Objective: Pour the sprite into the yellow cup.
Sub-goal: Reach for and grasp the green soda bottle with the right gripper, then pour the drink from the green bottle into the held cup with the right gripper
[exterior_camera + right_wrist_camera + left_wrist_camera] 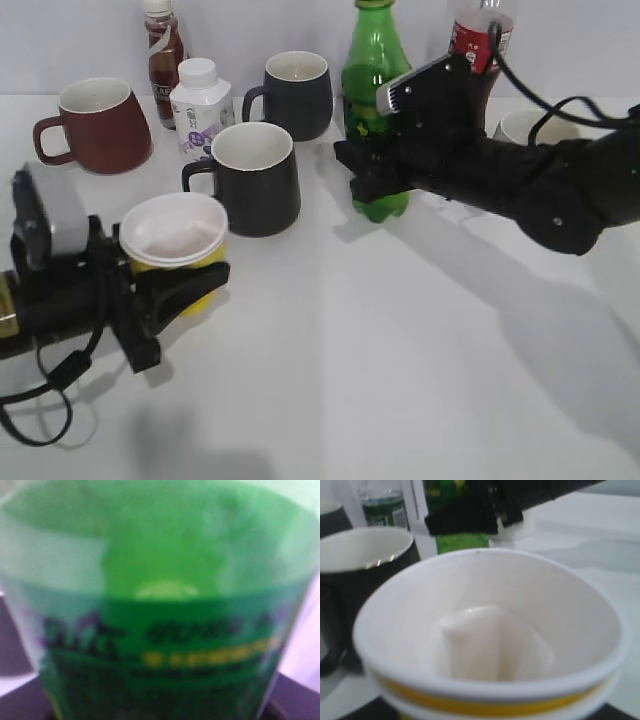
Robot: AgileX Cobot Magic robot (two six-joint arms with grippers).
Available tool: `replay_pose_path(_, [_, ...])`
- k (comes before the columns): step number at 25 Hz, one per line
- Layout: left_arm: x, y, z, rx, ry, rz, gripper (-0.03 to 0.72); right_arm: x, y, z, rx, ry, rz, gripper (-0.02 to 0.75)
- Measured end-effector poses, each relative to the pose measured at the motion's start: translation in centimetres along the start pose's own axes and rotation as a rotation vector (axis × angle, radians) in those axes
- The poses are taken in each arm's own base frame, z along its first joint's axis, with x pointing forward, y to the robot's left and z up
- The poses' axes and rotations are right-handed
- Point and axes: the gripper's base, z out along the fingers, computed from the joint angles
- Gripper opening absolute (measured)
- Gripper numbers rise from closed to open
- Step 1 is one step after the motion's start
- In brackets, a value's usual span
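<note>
Left gripper [185, 285] clasping the yellow cup [176, 245] between its fingers, right gripper [368, 175] closed around the upright sprite [374, 95] standing on the table [400, 360], black mug [250, 175] just beyond the cup.

Sprite [160, 605] fills the frame (blurred, label barely legible).

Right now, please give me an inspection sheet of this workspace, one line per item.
Surface: white table, dry.
Job's things: green bottle upright; yellow cup empty.
Clutter: two black mugs, red mug, brown bottle, white bottle, red-label bottle.
Hands: left hand around the cup; right hand at the green bottle, grip unclear.
Cables: black cable near left arm.
Surroundings: nothing seen.
</note>
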Motion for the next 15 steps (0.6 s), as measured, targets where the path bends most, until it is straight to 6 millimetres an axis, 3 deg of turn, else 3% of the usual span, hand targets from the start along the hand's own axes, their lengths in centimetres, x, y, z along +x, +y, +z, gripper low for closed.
replay_pose_path(9, [-1.3,-0.8,3.4,0.103,-0.043,0.057,0.326,-4.1,0.2,-2.0,-0.027,-0.009,-0.469,0.427])
replay_pose_path(15, [-1.4,-0.8,4.1,0.087,-0.053,0.042,0.325,-3.8,0.6,-2.3,-0.096,0.039,-0.767,0.427])
